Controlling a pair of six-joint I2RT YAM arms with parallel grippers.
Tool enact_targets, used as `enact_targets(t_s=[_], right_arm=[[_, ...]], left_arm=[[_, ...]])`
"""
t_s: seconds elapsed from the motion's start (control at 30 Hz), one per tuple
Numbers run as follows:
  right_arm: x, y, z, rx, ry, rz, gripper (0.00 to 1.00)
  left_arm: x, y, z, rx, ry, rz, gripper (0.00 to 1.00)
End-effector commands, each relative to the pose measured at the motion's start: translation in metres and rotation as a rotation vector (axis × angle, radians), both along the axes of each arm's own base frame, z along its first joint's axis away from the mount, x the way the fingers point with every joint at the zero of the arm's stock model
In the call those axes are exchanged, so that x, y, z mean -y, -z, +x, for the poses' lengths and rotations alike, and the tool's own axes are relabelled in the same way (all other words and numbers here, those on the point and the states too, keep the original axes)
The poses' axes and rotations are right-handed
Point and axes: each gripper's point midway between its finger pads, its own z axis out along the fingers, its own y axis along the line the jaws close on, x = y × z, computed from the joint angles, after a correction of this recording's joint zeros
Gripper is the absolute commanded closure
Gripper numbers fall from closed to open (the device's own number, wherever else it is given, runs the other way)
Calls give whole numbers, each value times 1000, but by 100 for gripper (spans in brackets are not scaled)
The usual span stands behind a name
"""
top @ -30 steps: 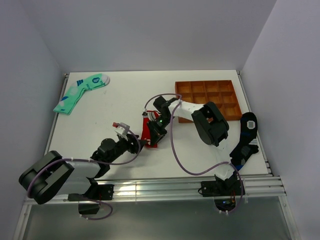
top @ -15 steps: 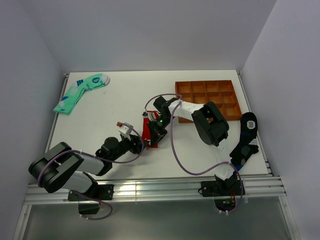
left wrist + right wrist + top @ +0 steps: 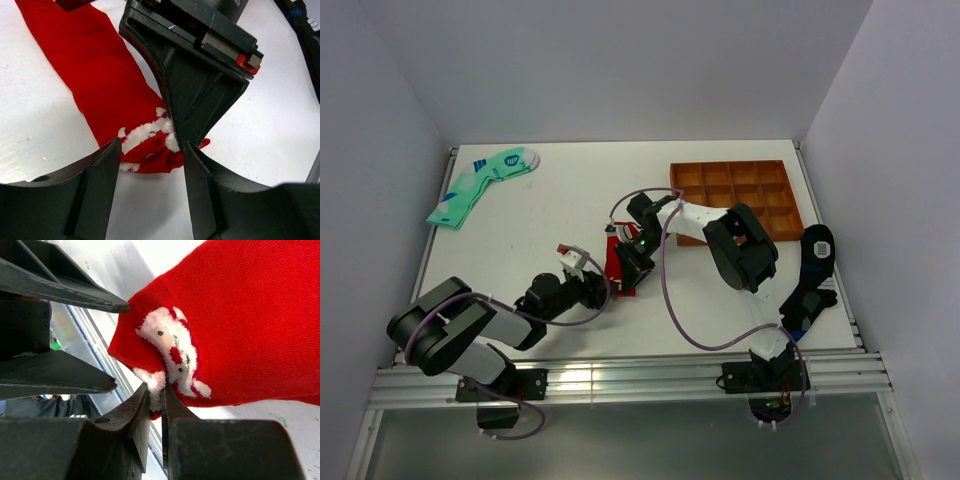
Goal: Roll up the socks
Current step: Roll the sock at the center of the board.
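The red socks [image 3: 617, 262] lie near the middle of the tabletop [image 3: 540, 225], a little closer to its near edge than to its far edge, and well apart from the brown tray [image 3: 790, 215] near the far right corner. They lie flat and not rolled, so I judge that the rolling is only at its beginning.

My right gripper [image 3: 156, 388] is pinched tight on the end of the socks which carries the white figure mark [image 3: 172, 350]. Only a small fold of the fabric edge is between its fingertips. My left gripper [image 3: 151, 150] has its jaws apart and holds nothing. Its 2 fingers stand on either side of that same end, and a finger of my right gripper comes down between them.

To do this step well, I think the left jaws should close on the fabric just beside the right pinch and not on the right fingers, because the space there is narrow. I cannot tell from these views if 1 sock or 2 lie here, so I should take every layer. Then both grips should turn the end over toward the long part together, at the same height, so that the roll starts straight and tight. The right pinch is thin and may slip, so the pull should be gentle.
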Motion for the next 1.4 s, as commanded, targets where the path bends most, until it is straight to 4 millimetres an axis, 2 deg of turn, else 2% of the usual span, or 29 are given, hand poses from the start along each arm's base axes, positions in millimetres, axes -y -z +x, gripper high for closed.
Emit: enact_targets(t_s=[0.0, 1.0, 1.37], right_arm=[[1, -4, 1, 9, -7, 10, 100], [2, -7, 4, 25, -9, 14, 100], [2, -7, 5, 27, -9, 13, 100]], left_arm=[[14, -19, 4, 56, 45, -51, 42], [15, 0, 7, 12, 40, 4, 49], [17, 12, 10, -15, 29, 46, 57]])
